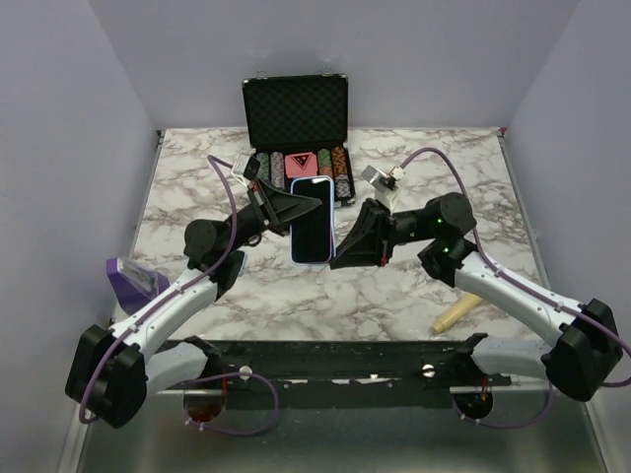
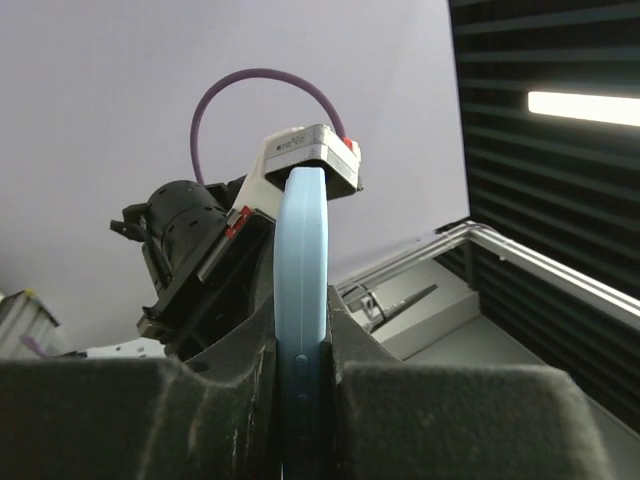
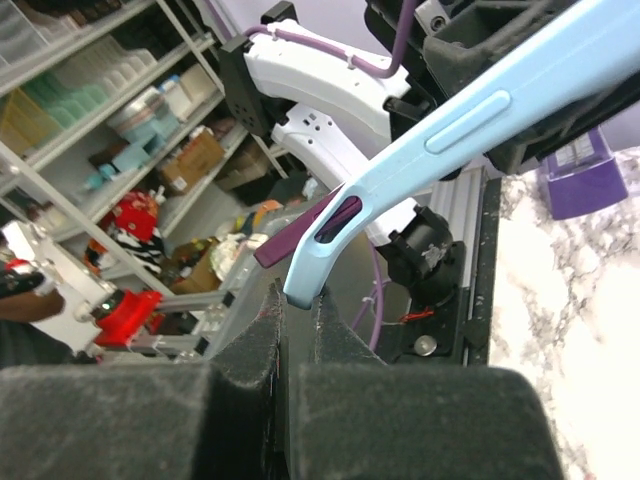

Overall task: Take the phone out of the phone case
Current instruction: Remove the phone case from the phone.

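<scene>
The phone (image 1: 311, 222) sits in its pale blue phone case (image 2: 300, 270), held up over the middle of the marble bench (image 1: 444, 177) between the two arms, with its dark screen facing up to the top camera.

The left tool (image 1: 315, 202) comes in from the left and meets the case's far left part. In the left wrist view its two fingers (image 2: 200, 400) are pressed against both faces of the case, which stands edge-on between them with its side buttons showing.

The right tool (image 1: 335, 262) reaches in from the right to the case's near right corner. In the right wrist view its padded fingers (image 3: 420, 420) are drawn nearly together and pinch that rounded corner. A dark purple edge (image 3: 300, 228) shows at a cut-out there. I cannot tell whether this is the phone's own body.

At the far side of the bench an open black chip box (image 1: 296, 113) stands with rows of chips (image 1: 306, 163) in its tray. A purple object (image 1: 133, 281) lies at the left edge. A wooden stick (image 1: 455, 315) lies near the right arm.
</scene>
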Controlling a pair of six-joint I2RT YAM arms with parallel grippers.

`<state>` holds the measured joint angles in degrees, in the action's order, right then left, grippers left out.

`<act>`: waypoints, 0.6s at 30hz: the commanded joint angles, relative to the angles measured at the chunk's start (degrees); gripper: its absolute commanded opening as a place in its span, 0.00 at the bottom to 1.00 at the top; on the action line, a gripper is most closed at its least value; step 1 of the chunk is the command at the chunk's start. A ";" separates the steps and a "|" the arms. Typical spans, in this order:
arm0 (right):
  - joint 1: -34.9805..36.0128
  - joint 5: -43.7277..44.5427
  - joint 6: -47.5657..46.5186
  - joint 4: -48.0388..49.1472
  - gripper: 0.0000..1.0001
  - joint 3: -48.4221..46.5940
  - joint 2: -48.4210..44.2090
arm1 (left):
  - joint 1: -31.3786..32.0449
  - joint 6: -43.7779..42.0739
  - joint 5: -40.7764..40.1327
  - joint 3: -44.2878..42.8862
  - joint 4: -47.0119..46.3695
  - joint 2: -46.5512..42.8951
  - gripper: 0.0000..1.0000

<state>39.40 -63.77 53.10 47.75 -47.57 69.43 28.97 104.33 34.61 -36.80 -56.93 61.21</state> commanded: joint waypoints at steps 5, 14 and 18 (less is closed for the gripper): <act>0.42 18.91 -20.15 -24.89 0.01 -5.34 1.68 | 4.34 11.16 -1.65 -0.47 -13.75 1.37 0.00; 0.77 54.70 -2.57 -39.83 0.01 -3.41 -1.23 | 6.44 4.31 -2.71 -1.61 -7.96 0.58 0.00; 5.76 72.23 -8.60 -51.66 0.01 -7.00 -1.05 | 7.41 4.56 -4.20 -1.87 -8.98 1.54 0.00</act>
<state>43.20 -34.37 50.15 13.80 -53.32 63.05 29.69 105.69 20.53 -36.45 -58.83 64.53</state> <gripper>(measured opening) 0.047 0.201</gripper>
